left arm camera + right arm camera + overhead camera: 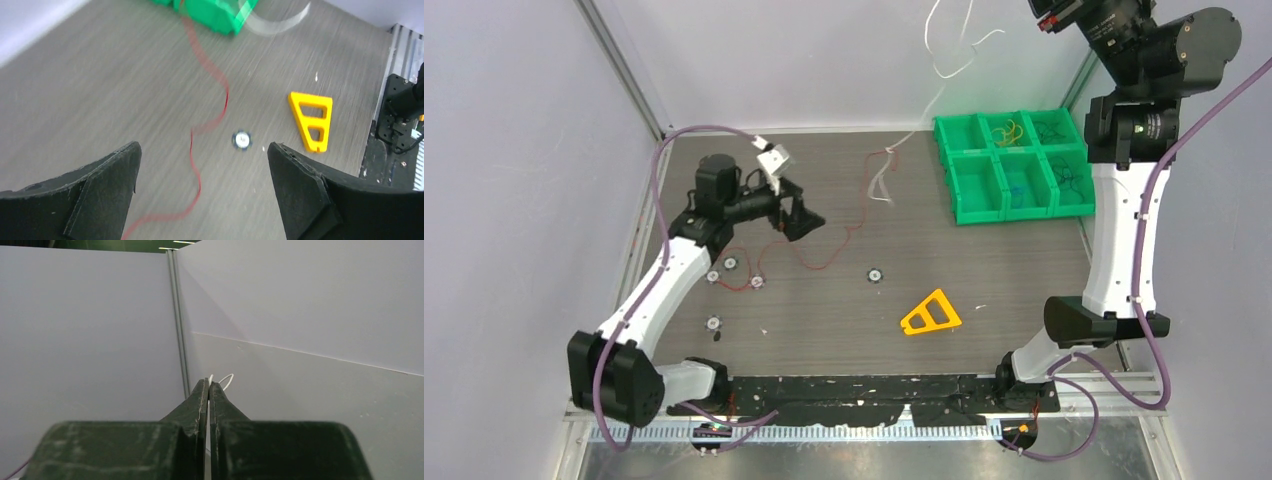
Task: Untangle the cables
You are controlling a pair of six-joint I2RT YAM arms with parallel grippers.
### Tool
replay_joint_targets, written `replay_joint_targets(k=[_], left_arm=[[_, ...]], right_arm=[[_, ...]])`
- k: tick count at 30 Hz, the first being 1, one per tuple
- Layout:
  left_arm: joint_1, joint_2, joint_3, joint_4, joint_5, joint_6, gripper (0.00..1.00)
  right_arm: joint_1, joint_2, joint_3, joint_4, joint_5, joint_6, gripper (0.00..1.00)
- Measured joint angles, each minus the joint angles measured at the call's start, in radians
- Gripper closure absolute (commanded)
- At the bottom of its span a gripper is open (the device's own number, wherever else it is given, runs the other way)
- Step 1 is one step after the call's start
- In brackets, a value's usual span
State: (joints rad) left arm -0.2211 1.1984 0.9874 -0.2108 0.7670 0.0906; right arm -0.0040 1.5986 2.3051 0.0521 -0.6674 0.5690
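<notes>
The separating step is judged to be in hand. The white cable (pixel 945 77) is being pinched in the right gripper (pixel 208 382), whose jaws are pressed together on it. It is being held high above the counter (pixel 824 330), with a small loop showing just past the tips. Its lower end is hanging down to the far middle of the counter, where it appears to be meeting the red cable (pixel 228 97). Whether the two are knotted there cannot be told.

The red cable is lying in waves across the counter, under the left gripper (pixel 203 146), whose jaws are spread and gripping nothing. Other cables are being kept in the green bin (pixel 984 215).

Next, the red cable is probably to be pinned or gripped by the left jaws near the junction.
</notes>
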Motion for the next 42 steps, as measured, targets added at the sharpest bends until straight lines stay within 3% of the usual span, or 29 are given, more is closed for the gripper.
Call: replay_joint_targets(k=[3,9,12,14,16,18,19,20,22,24,28,30,32,33,34,38,42], left_arm=[[-0.112,0.109,0.12,0.1,0.001,-0.005,0.0],[-0.224,0.328,0.353,0.205,-0.001,-0.008,0.02],[-0.262,0.422,0.42,0.234,-0.017,-0.01,0.44],[-0.275,0.477,0.452,0.237,-0.022,-0.007,0.77],[-0.284,0.533,0.479,0.237,-0.023,-0.011,0.9],[-0.286,0.559,0.48,0.232,-0.012,0.004,0.83],[-0.285,0.568,0.478,0.224,-0.004,0.013,0.7],[-0.283,0.569,0.475,0.217,0.004,0.019,0.44],[-0.279,0.562,0.448,0.22,0.037,0.039,0.22],[-0.277,0.55,0.413,0.225,0.062,0.039,0.11],[-0.282,0.53,0.344,0.228,0.11,0.023,0.07],[-0.288,0.53,0.339,0.228,0.122,0.013,0.21],[-0.294,0.53,0.339,0.233,0.129,-0.008,0.56],[-0.296,0.531,0.339,0.233,0.129,-0.024,0.84],[-0.296,0.533,0.339,0.231,0.126,-0.043,0.99],[-0.283,0.546,0.336,0.203,0.09,-0.093,1.0],[-0.202,0.542,0.256,0.135,0.026,-0.148,1.0]], right_arm=[[0.027,0.002,0.022,0.028,-0.009,0.035,0.95],[0.096,0.001,0.031,0.074,-0.024,0.089,0.94],[0.116,0.001,0.031,0.087,-0.026,0.113,0.95],[0.119,0.001,0.031,0.097,-0.027,0.121,0.95],[0.12,0.001,0.031,0.101,-0.026,0.123,0.95],[0.12,0.001,0.031,0.1,-0.025,0.122,0.95],[0.119,0.001,0.031,0.1,-0.024,0.12,0.95],[0.117,0.001,0.031,0.099,-0.023,0.119,0.95],[0.109,0.001,0.034,0.097,-0.022,0.119,0.95],[0.102,0.001,0.042,0.095,-0.02,0.119,0.95],[0.093,0.001,0.058,0.099,-0.014,0.12,0.95],[0.093,0.001,0.059,0.103,-0.014,0.122,0.95],[0.093,0.001,0.059,0.103,-0.014,0.123,0.95],[0.093,0.001,0.059,0.102,-0.014,0.123,0.95],[0.093,0.001,0.059,0.102,-0.013,0.123,0.95],[0.082,0.0,0.061,0.097,0.008,0.11,0.95],[0.031,-0.003,0.063,0.077,0.071,0.061,0.94]])
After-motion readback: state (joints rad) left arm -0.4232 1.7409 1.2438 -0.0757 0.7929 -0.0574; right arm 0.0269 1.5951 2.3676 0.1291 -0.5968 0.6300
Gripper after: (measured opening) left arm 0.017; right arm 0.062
